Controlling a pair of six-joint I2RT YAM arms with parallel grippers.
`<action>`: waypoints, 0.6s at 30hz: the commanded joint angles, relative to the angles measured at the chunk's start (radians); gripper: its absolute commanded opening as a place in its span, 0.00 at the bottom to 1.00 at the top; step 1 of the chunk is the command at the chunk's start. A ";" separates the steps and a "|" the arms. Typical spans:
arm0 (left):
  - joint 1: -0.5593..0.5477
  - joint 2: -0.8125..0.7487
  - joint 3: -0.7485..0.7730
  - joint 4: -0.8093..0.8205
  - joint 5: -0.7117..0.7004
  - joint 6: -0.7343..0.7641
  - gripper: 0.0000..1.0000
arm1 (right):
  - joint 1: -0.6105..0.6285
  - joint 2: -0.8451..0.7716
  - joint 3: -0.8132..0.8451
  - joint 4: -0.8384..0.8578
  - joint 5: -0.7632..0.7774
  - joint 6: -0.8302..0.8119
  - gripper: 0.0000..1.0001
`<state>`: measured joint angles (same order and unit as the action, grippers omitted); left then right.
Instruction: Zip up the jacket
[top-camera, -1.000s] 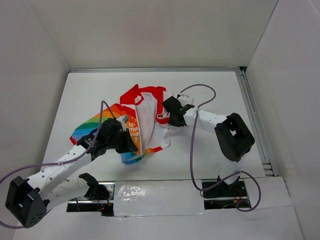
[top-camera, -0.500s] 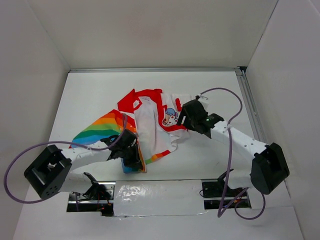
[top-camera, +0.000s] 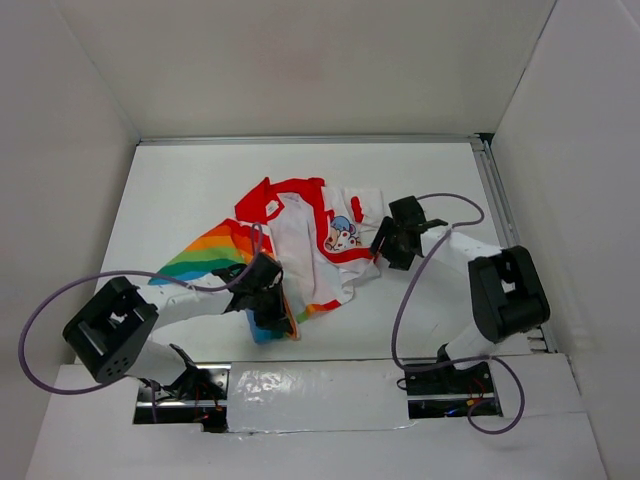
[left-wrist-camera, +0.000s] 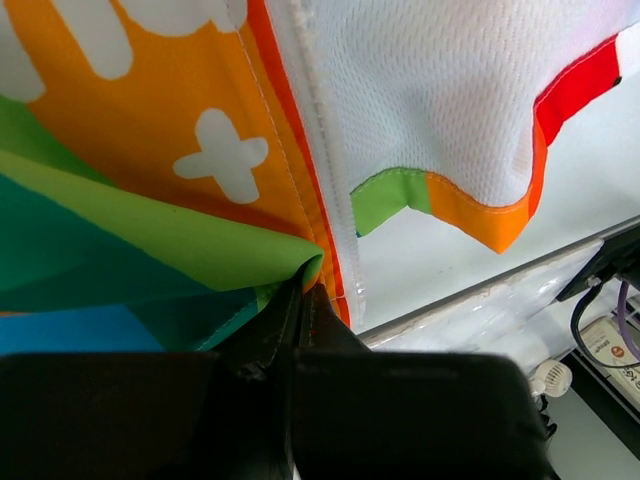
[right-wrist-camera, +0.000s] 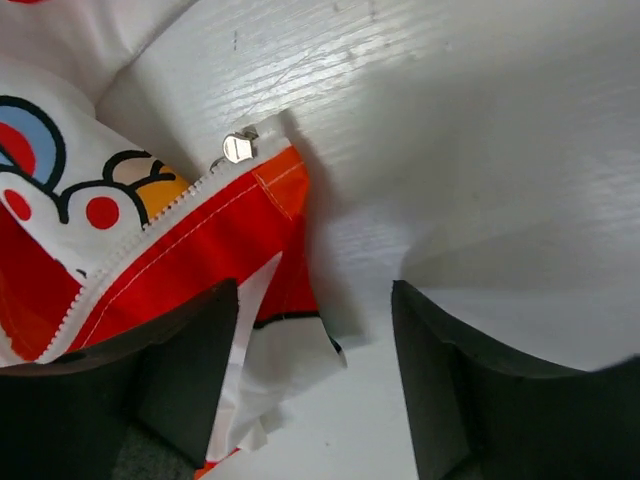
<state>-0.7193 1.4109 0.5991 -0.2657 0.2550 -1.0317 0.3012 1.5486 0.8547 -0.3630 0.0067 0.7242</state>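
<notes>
Since the right gripper (top-camera: 385, 246) hangs open at 3 o'clock of the jacket (top-camera: 300, 240), short of the zipper pull (right-wrist-camera: 238, 147), closing now likely pinches red trim instead. Left gripper (top-camera: 272, 308) is clamped on the hem corner at 7 o'clock; a tug bunches thin fabric. Jacket lies mid-table, unzipped, long axis 12–6, collar at 12.

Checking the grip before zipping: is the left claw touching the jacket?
Touching. The left wrist view shows the left claw pinched shut on a green hem fold of the jacket.
</notes>
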 joint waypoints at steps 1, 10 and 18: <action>0.024 0.039 0.008 -0.044 -0.125 0.005 0.00 | -0.007 0.080 0.055 0.093 -0.103 0.001 0.67; 0.147 0.117 0.147 0.002 -0.132 0.139 0.00 | -0.011 0.023 0.136 0.075 0.016 -0.057 0.00; 0.224 0.154 0.324 -0.032 -0.088 0.231 0.00 | 0.151 -0.229 0.258 0.005 0.396 -0.474 0.00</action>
<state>-0.5091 1.5845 0.8883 -0.2752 0.1741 -0.8516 0.3664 1.4353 1.0790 -0.3511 0.2447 0.4725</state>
